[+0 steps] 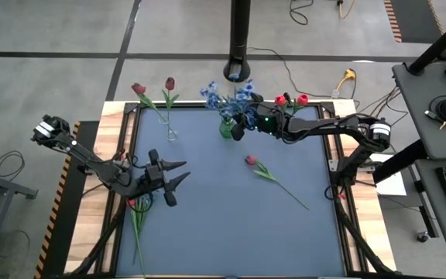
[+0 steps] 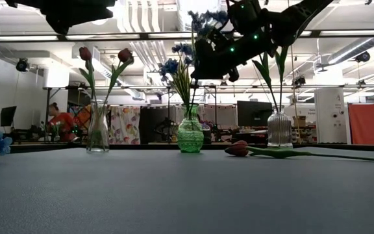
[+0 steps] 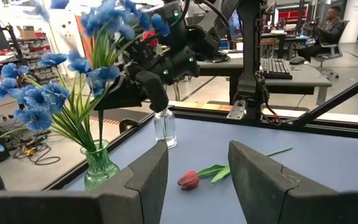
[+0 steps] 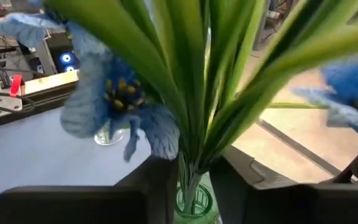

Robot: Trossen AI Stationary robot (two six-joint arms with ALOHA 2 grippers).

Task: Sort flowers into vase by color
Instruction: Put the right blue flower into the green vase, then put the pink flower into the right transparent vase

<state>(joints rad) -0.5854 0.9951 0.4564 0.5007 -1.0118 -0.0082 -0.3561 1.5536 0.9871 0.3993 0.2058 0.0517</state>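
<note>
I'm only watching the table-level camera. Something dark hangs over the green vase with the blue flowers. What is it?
Observer: Seen from above, it is the right gripper. Its own camera shows it at the stems of the blue flowers, just above the mouth of the green vase.
Operator: The ribbed glass vase on the right shows me only stems. What is in it?
Observer: The ribbed vase holds red tulips; the overhead camera shows their blooms.
Operator: And the other arm?
Observer: The left gripper hovers over the left part of the mat, fingers open, holding nothing.
</note>
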